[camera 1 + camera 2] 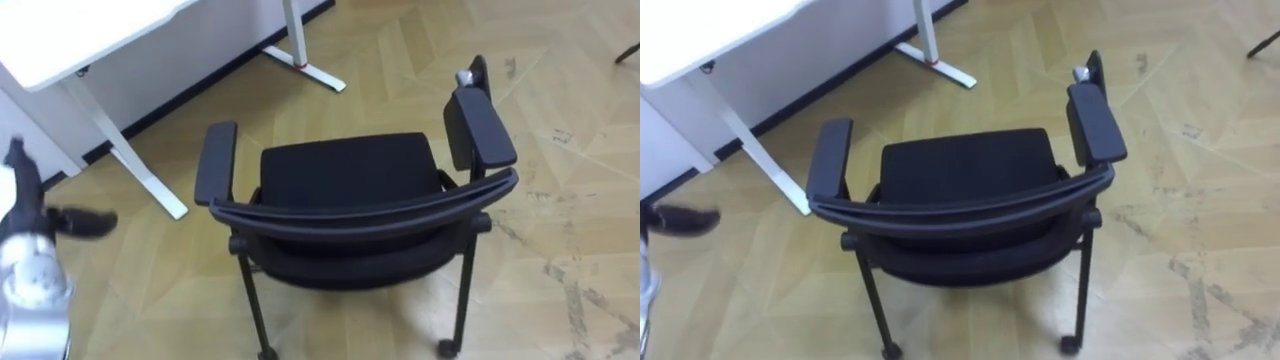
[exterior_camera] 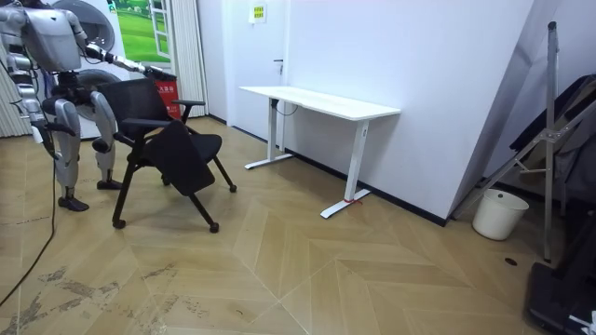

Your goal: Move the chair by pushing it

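Note:
A black chair [image 1: 345, 170] with two armrests and small wheels stands on the wood floor right in front of me, its curved backrest [image 1: 360, 215] nearest to me. My left hand [image 1: 80, 222] shows at the lower left, dark fingers stretched out. It is level with the backrest, apart from the left armrest [image 1: 215, 160], and holds nothing. In the room view I stand behind the chair [image 2: 158, 130] at the room view's left, one arm reaching over its back. My right hand [image 2: 39, 135] hangs low by my side.
A white desk [image 1: 60, 30] stands ahead to my left, with one leg [image 1: 140, 175] close to the chair's left side. In the room view a white bucket [image 2: 498, 214] and a folded frame [image 2: 559, 140] stand by the far right wall.

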